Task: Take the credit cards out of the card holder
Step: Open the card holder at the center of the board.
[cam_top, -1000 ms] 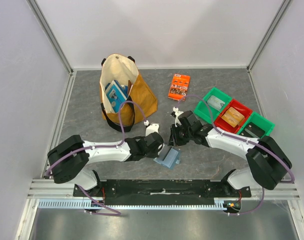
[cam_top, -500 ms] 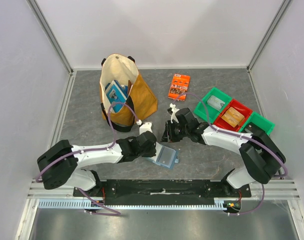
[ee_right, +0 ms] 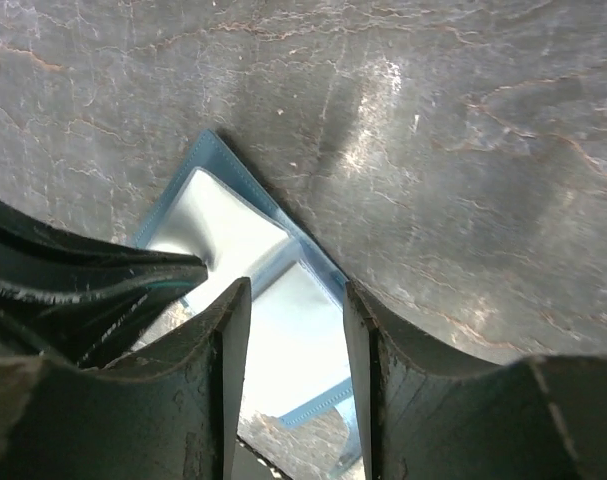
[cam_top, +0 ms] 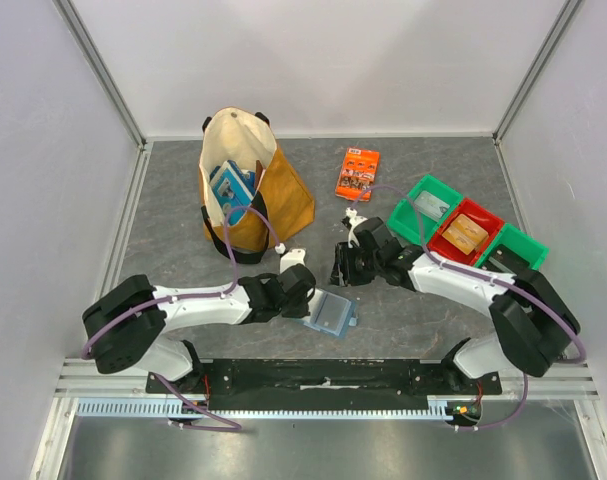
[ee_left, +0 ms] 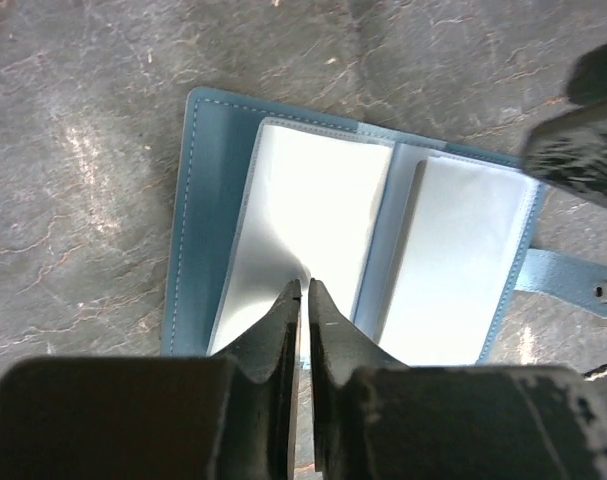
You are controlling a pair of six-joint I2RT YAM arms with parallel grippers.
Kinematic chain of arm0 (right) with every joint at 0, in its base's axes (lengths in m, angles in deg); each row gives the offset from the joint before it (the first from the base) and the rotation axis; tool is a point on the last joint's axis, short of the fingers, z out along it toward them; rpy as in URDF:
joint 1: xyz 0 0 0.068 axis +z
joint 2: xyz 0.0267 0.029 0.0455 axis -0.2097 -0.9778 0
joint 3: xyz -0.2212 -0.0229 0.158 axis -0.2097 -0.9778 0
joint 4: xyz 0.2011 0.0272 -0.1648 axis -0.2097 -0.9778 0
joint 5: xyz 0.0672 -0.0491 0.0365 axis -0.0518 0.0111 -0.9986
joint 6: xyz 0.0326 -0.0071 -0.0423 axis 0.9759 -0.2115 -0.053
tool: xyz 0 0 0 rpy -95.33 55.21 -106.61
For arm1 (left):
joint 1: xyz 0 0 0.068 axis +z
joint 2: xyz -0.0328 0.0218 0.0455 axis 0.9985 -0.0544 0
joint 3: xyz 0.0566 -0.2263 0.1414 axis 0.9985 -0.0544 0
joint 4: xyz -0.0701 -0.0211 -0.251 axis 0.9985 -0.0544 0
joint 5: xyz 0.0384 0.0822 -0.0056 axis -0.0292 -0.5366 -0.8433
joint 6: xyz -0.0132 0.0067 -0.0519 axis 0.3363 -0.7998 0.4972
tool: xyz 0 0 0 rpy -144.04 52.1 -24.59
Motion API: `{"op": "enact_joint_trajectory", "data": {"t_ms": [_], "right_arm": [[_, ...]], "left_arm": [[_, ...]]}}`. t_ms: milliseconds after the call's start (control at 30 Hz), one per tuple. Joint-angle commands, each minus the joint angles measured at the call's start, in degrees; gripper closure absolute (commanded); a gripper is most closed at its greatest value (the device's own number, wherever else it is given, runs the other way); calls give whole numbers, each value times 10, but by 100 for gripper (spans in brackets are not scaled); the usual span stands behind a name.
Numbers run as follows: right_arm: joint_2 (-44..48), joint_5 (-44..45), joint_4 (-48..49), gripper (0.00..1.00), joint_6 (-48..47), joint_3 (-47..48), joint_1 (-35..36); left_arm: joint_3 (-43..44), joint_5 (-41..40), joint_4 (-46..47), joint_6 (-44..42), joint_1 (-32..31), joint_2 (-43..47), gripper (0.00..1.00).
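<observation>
Left claw (ee_left: 304, 292) is pinched together on a clear pocket leaf (ee_left: 308, 205) of the card holder (ee_left: 215, 210), laid open on the bench (ee_left: 73, 130); right claw (ee_right: 294, 290) is held apart above it. Removal is judged barely begun; next, a card's edge must be exposed and gripped

Left arm (cam_top: 198, 305): white shells, bulky black joint housings.
Right arm (cam_top: 463, 285): same white and black.
Cables (cam_top: 86, 338): purple-grey, looping along each arm.
Left pincer (ee_left: 305, 290): matte black fingers tapering to thin tips.
Right pincer (ee_right: 296, 300): black curved fingers, pale scuffs behind the tips.
Wrist brackets (cam_top: 295, 258): white, just behind each pincer.
</observation>
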Motion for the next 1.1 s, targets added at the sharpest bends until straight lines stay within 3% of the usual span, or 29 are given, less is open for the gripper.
{"op": "enact_joint_trajectory", "data": {"t_ms": [0, 1067], "right_arm": [[51, 45, -40, 50, -33, -14, 10], [-5, 134, -92, 56, -14, 2, 90]], "left_arm": [[12, -11, -18, 10, 2, -3, 89], [1, 4, -4, 17, 5, -4, 92]]}}
